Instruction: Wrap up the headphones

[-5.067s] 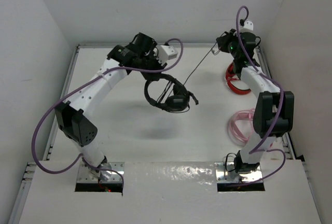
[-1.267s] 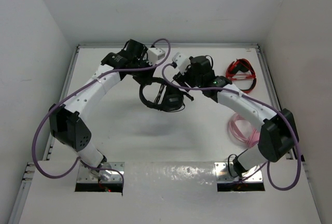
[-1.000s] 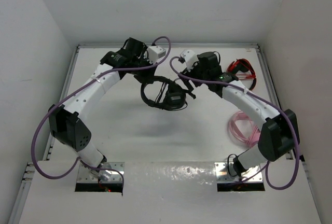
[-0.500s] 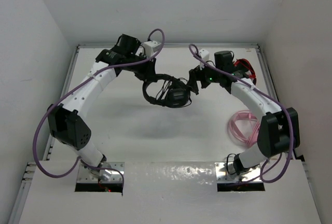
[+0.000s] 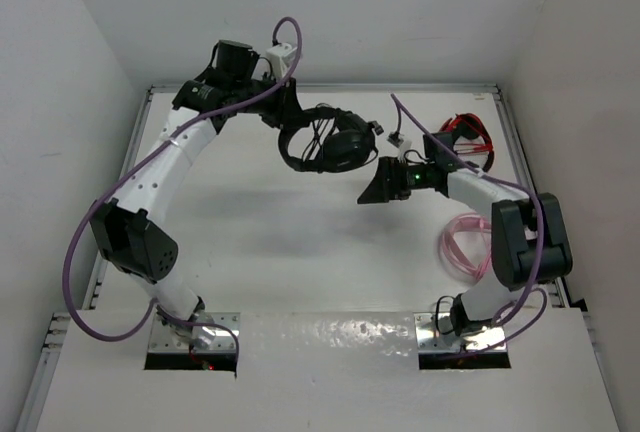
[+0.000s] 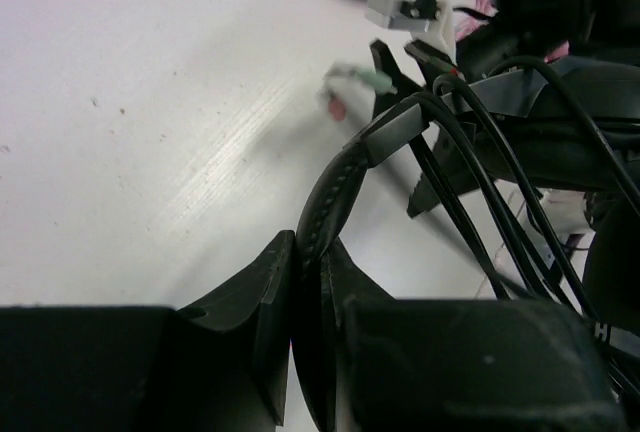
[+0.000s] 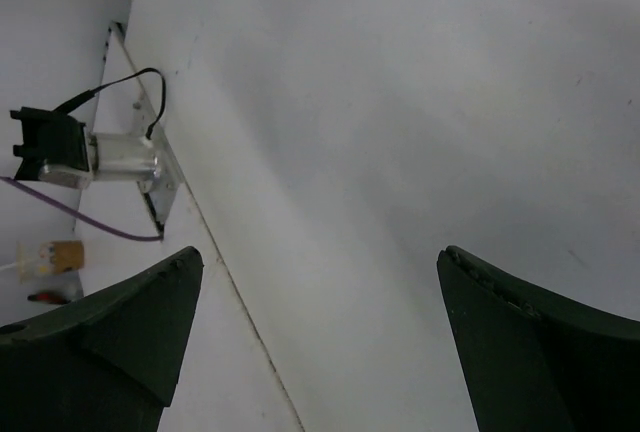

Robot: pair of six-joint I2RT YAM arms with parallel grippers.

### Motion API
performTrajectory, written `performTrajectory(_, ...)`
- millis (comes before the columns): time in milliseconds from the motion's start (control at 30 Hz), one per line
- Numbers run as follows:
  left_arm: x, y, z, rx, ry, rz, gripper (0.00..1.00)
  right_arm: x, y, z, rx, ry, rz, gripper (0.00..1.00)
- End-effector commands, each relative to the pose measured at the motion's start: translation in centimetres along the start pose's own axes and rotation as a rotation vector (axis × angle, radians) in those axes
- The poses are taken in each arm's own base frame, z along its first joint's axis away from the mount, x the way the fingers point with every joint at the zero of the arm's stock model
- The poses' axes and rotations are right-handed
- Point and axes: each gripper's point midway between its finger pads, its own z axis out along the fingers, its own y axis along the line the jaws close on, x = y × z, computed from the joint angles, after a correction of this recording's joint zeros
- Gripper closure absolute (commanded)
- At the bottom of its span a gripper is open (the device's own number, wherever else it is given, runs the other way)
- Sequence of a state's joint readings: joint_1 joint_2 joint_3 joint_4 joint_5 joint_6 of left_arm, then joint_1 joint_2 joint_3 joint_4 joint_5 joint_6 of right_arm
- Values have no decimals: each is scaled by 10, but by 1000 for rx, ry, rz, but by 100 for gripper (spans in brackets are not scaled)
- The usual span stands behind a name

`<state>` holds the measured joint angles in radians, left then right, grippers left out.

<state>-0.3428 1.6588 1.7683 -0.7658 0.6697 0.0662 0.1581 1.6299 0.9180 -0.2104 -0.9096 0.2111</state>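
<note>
Top external view: the left gripper [image 5: 289, 122] is in the upper middle of the frame, closed tight on the headband of the black headphones [image 5: 343, 148]. The headphones hang from it above the white table [image 5: 250, 232], with the round earcups to the right of the pincer. The left wrist view shows the two black fingers [image 6: 262, 297] pressing the thin headband from both sides. Loops of thin black cable [image 6: 450, 137] lie over the band. The right gripper [image 5: 377, 190] is at the middle right of the frame, below and to the right of the headphones and apart from them. In the right wrist view its fingers [image 7: 110, 327] are spread wide, with only table between them. A red headset [image 5: 462, 144] lies at the upper right. A pink headset [image 5: 462, 244] lies lower on the right side.
</note>
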Motion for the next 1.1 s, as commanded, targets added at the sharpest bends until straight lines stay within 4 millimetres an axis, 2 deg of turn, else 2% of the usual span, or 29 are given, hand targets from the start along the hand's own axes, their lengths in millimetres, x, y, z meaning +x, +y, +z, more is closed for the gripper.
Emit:
performTrajectory(0, -31, -5, -6, 12, -98, 21, 100, -51, 51, -19, -126, -207, -107, 1)
performTrajectory(67, -30, 2, -5, -20, -99, 24, 100, -57, 60, -29, -102, -251, -146, 1)
performTrajectory(133, -31, 14, -6, -82, -107, 24, 100, -57, 56, -33, -43, -243, -205, 1)
performTrajectory(167, -33, 22, -9, -107, -115, 17, 100, -48, 42, -35, 41, -211, -164, 1)
performTrajectory(300, -35, 67, -24, -289, -146, -19, 100, -32, 15, -42, 205, -164, -169, 1)
performTrajectory(333, -34, 85, -31, -392, -150, -18, 100, -30, 11, -43, 223, -155, -167, 1)
performTrajectory(467, -22, 120, -45, -573, -127, 14, 100, -23, 5, -44, 255, -146, -155, 1)
performTrajectory(500, -11, 129, -45, -607, -109, 1, 100, -21, 3, -44, 264, -145, -148, 1)
performTrajectory(533, -12, 142, -52, -657, -132, -6, 100, -20, 1, -43, 270, -143, -144, 1)
performTrajectory(567, 0, 151, -52, -673, -115, -27, 100, -18, -1, -43, 275, -139, -141, 1)
performTrajectory(600, 1, 162, -59, -699, -133, -40, 100, -16, -2, -43, 279, -135, -138, 1)
performTrajectory(700, 12, 181, -68, -747, -140, -68, 100, -10, -2, -44, 280, -123, -139, 1)
performTrajectory(733, 22, 192, -71, -772, -127, -83, 100, -9, -2, -44, 282, -122, -142, 1)
performTrajectory(800, 25, 210, -82, -834, -139, -82, 100, -3, -4, -45, 292, -112, -141, 1)
performTrajectory(867, 36, 224, -88, -867, -129, -100, 100, 0, -5, -46, 300, -109, -141, 1)
performTrajectory(1000, 51, 254, -110, -938, -150, -140, 100, 8, -8, -46, 307, -94, -131, 1)
performTrajectory(1033, 58, 257, -107, -941, -137, -150, 100, 8, -8, -45, 307, -93, -128, 1)
performTrajectory(1067, 61, 268, -117, -968, -152, -166, 100, 10, -8, -45, 306, -91, -128, 1)
